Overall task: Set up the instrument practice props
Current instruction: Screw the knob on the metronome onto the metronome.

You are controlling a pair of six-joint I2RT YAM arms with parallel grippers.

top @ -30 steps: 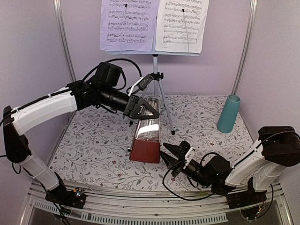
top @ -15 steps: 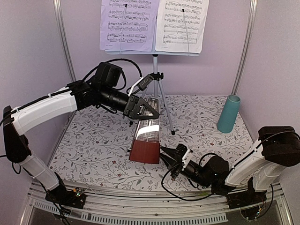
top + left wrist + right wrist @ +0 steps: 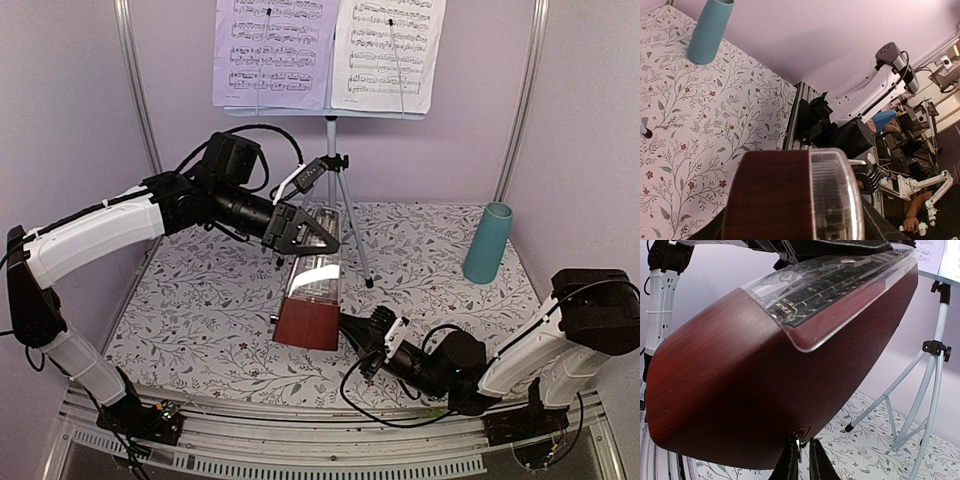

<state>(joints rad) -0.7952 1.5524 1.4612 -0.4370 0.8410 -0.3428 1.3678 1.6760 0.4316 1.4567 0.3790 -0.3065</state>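
While left tool (image 3: 320, 238) grips metronome (image 3: 310, 312), only wrist view shows right tool (image 3: 801, 454) seemingly pinching its key (image 3: 799, 437).

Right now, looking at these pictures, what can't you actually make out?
Sheet-music pages: tops cut off by the top view's upper edge.
Left hand: fingertips hidden behind the metronome in the left wrist view.
Small metal part on the metronome's side: too small in the top view to tell whether the right hand grips it.
Music stand: some legs hidden behind the left hand and metronome, top view.
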